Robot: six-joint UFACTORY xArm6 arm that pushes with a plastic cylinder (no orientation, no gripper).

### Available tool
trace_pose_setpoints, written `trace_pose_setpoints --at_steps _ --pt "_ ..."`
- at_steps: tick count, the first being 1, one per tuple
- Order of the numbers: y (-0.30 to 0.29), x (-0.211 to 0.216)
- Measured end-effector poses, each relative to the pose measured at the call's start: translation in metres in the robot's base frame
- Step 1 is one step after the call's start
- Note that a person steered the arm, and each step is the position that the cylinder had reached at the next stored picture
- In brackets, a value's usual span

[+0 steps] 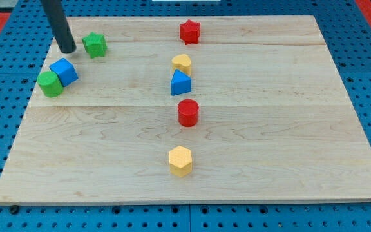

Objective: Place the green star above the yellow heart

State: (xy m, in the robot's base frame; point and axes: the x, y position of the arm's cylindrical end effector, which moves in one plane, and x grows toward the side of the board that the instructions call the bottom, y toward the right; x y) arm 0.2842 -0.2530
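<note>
Rod with no gripper: my tip (67, 49) sits just left of the green star (95, 44), near the view's top left; the yellow heart (181, 63) lies well right, so pushing rightward suits.

One raised view looks down at the whole wooden board (237, 129) from its near edge

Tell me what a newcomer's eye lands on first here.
Probably the column of blocks down the board's middle: red star at the view's top, then yellow heart, blue triangle, red cylinder, yellow hexagon. Next, the dark rod at upper left, my tip just left of the green star.
</note>
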Motion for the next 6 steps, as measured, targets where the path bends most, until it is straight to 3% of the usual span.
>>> trace_pose_setpoints --at_steps 1,2,3,5,6 --pt "0.048 -0.005" --pt "0.123 0.02" --pt "0.094 0.031" --pt "0.212 0.029" --pt "0.172 0.028"
